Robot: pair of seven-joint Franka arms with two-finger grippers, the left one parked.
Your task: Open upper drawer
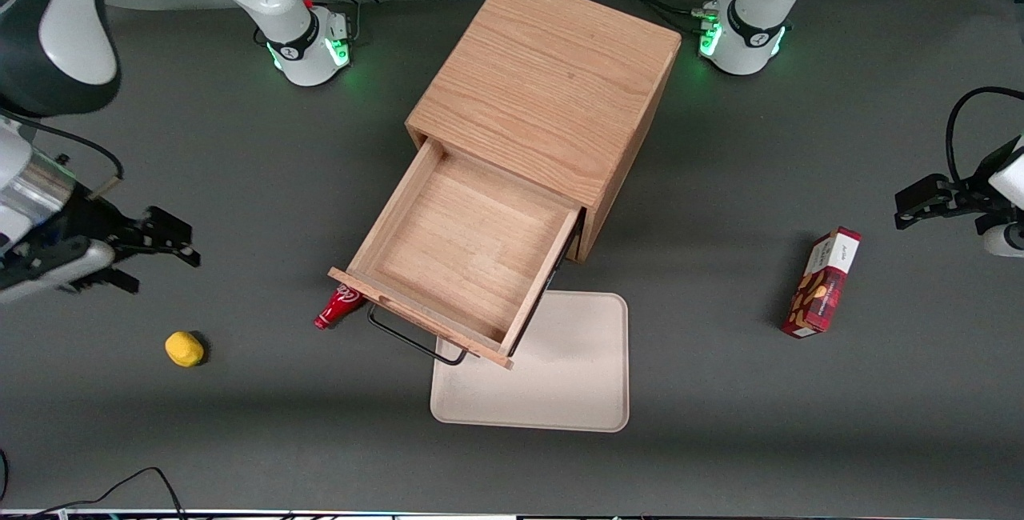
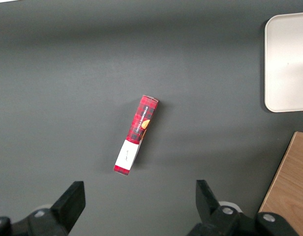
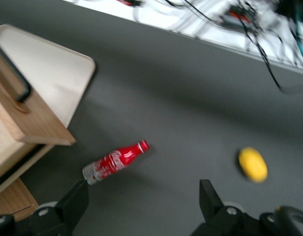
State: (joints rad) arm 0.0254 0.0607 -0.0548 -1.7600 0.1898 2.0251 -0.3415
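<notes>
The upper drawer [image 1: 468, 252] of the light-oak cube cabinet [image 1: 552, 80] stands pulled far out, and its inside is bare. Its thin black wire handle [image 1: 416, 340] points toward the front camera. The drawer's front board [image 3: 38, 123] and handle [image 3: 14, 78] also show in the right wrist view. The lower drawer is hidden under the upper one. My right gripper [image 1: 156, 260] is open and empty. It hangs over the table well off toward the working arm's end, apart from the drawer. In the right wrist view the gripper [image 3: 141, 206] is above bare mat.
A small red bottle [image 1: 340, 306] lies on the mat beside the drawer front, below the gripper's view [image 3: 114, 162]. A yellow fruit-like object [image 1: 184, 348] lies nearer the front camera than the gripper. A cream tray [image 1: 560, 376] lies under the drawer's front. A red box [image 1: 822, 282] lies toward the parked arm's end.
</notes>
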